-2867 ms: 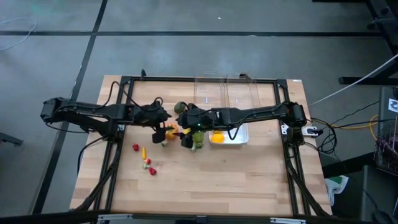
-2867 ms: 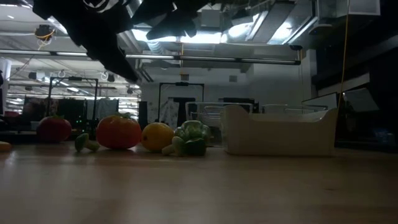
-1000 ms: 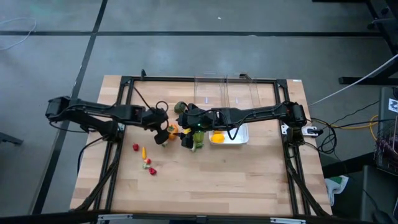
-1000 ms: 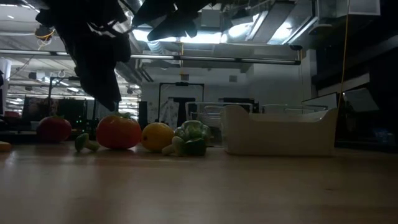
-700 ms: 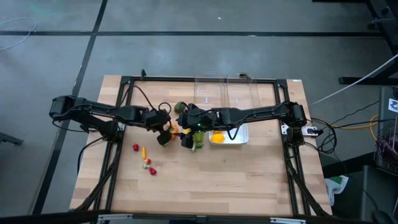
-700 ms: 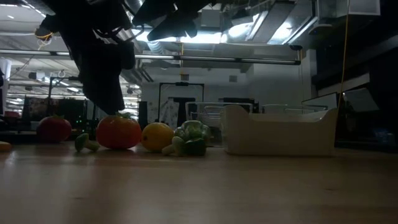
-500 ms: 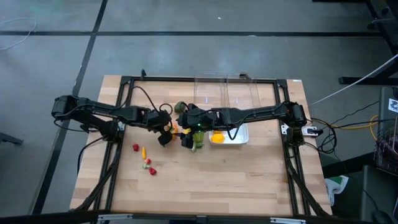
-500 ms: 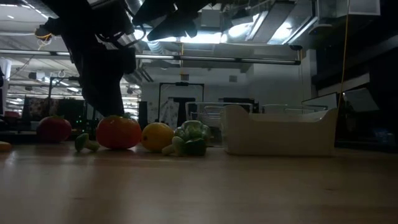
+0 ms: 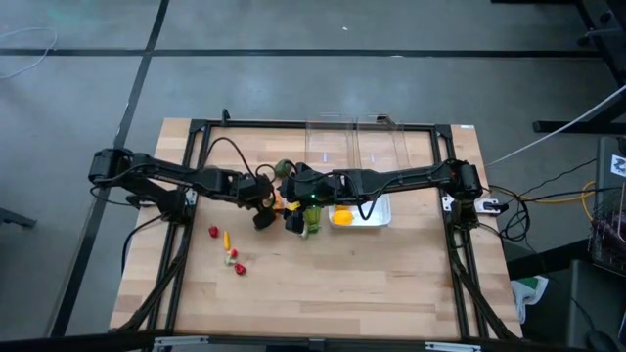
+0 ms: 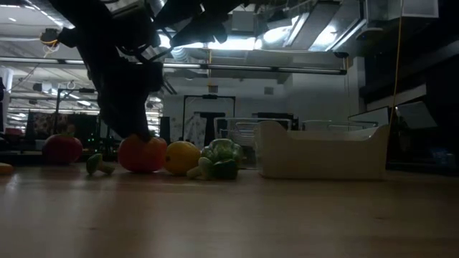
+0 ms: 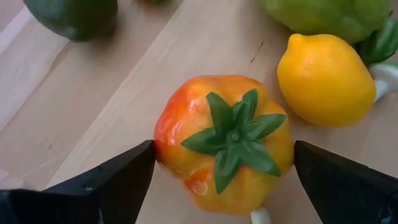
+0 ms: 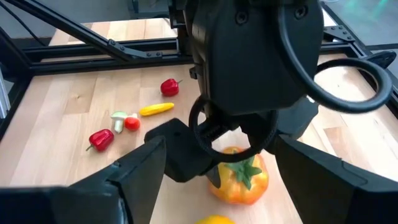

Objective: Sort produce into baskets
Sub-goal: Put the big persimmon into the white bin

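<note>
Produce sits mid-table beside the whitish basket (image 9: 360, 213). The left gripper (image 11: 224, 165) hangs open, its jaws straddling the orange tomato (image 11: 225, 140) without closing; the right gripper (image 9: 293, 217) hovers open nearby. A lemon (image 11: 326, 79) lies just beside the tomato.

A pale wooden worktop (image 9: 372, 284) is edged by a black metal frame (image 9: 323, 124). Grey floor (image 9: 293, 59) surrounds it, marked with dark tape lines (image 9: 137, 78). Ceiling lights (image 10: 237, 39) glow in the room behind.
</note>
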Controlling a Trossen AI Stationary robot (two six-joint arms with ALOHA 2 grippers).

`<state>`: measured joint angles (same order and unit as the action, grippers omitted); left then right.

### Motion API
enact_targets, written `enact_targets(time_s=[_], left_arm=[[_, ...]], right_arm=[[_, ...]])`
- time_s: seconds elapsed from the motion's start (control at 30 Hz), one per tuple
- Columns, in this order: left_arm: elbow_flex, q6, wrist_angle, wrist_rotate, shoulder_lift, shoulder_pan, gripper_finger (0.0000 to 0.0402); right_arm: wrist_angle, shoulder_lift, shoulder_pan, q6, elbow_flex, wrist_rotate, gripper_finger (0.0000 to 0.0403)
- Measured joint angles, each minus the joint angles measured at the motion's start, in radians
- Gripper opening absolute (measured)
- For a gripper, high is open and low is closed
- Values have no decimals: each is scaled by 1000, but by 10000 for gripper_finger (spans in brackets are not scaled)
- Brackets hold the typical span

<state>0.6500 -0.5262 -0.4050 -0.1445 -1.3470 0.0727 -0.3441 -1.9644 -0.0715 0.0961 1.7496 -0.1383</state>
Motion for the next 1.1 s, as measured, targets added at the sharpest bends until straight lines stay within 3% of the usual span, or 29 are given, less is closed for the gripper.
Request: enact_targets(time_s=[0.4, 0.7, 1.1], left_arm=[[-1, 56, 10, -1, -2, 0, 370], [-2, 61, 8, -1, -1, 0, 338], [-5, 62, 41, -1, 1, 0, 331]], right_arm=[[0, 0, 0, 1, 0, 0, 298], [-26, 12, 0, 1, 0, 0, 298], [-284, 161, -1, -1, 0, -99, 298]])
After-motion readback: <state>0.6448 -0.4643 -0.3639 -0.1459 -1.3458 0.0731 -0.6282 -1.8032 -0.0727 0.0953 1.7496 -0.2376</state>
